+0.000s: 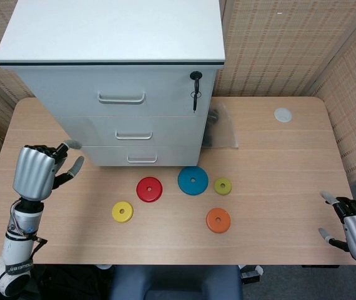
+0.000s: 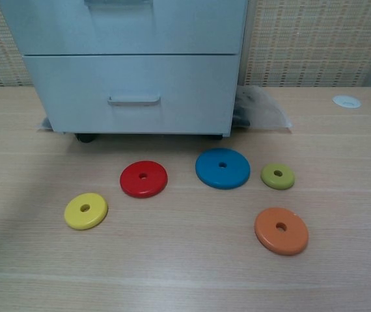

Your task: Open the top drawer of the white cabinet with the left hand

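The white cabinet (image 1: 112, 37) stands at the back left of the table, its top drawer (image 1: 72, 94) closed, with a curved handle (image 1: 122, 98) on its front. A black key (image 1: 195, 78) hangs in the lock at the drawer's right. My left hand (image 1: 35, 172) is raised over the table's left side, below and left of the cabinet, empty, fingers loosely apart. My right hand (image 1: 355, 230) sits at the front right edge, empty with fingers spread. The chest view shows only the lower drawers (image 2: 133, 91), no hand.
Coloured discs lie in front of the cabinet: red (image 1: 149, 189), blue (image 1: 193, 180), yellow (image 1: 122, 211), orange (image 1: 218, 220) and olive (image 1: 223, 185). A clear plastic bag (image 1: 218, 127) lies beside the cabinet's right side. A white cap (image 1: 282, 114) is at the back right.
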Controlling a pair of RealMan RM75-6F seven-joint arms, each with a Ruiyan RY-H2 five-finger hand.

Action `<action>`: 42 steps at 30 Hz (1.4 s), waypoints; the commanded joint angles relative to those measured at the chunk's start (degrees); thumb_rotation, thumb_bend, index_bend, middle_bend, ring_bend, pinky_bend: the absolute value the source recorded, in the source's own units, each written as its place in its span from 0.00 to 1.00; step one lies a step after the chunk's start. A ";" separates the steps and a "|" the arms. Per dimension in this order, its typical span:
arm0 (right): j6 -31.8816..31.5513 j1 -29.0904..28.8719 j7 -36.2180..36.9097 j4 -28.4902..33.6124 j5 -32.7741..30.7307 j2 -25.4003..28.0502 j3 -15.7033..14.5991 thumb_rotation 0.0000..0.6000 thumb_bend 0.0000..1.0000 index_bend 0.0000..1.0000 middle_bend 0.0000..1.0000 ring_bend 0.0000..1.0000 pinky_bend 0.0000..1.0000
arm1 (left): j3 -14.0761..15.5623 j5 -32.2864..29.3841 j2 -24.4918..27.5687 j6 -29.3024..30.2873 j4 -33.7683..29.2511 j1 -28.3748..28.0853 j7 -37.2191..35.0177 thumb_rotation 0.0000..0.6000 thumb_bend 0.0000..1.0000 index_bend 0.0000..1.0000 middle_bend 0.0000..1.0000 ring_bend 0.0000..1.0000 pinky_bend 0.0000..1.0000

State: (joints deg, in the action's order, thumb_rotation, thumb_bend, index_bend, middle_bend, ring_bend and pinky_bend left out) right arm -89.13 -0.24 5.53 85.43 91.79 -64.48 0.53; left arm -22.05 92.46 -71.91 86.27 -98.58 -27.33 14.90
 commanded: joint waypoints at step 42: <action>1.64 0.33 2.12 -1.31 -2.38 0.51 -0.24 1.00 0.16 0.17 0.30 0.21 0.23 | -9.70 -6.10 -14.52 3.25 16.72 -20.99 3.50 1.00 0.30 0.53 1.00 1.00 1.00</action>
State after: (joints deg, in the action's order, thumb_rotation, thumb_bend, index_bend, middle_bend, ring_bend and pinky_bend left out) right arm -87.49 0.09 7.64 84.12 89.41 -63.97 0.29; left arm -31.75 86.45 -86.38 89.52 -81.96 -48.23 18.41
